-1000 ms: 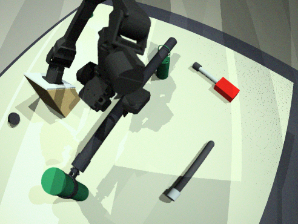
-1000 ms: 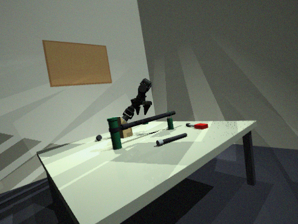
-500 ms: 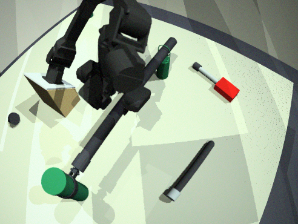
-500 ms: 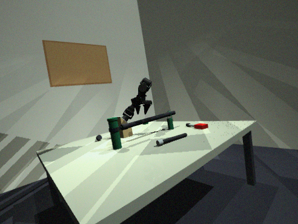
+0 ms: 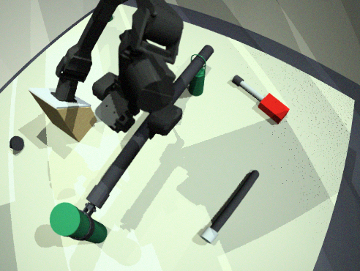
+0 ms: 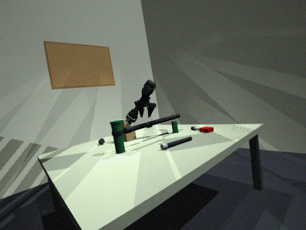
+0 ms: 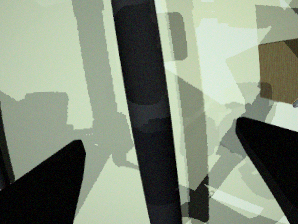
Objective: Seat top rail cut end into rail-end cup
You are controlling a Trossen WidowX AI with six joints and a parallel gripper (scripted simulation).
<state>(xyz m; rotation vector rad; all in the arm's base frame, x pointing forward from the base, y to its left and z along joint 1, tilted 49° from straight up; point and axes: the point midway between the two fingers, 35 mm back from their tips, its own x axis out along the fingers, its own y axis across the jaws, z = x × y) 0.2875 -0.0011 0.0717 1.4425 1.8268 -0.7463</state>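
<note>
The dark rail slopes down from the wire loop of the small green post to the rail-end cup at the big green post. The rail's low end runs into the cup, in line with it; how deep is hidden inside. The cup hangs on the dark brace band, which circles the post's upper half, below its cap. My gripper is open and empty above the rail, a finger on either side, not touching it.
A tan block stands near the arm. A dark bar with a white end and a red-headed mallet lie to the right. A small black ball is at the left.
</note>
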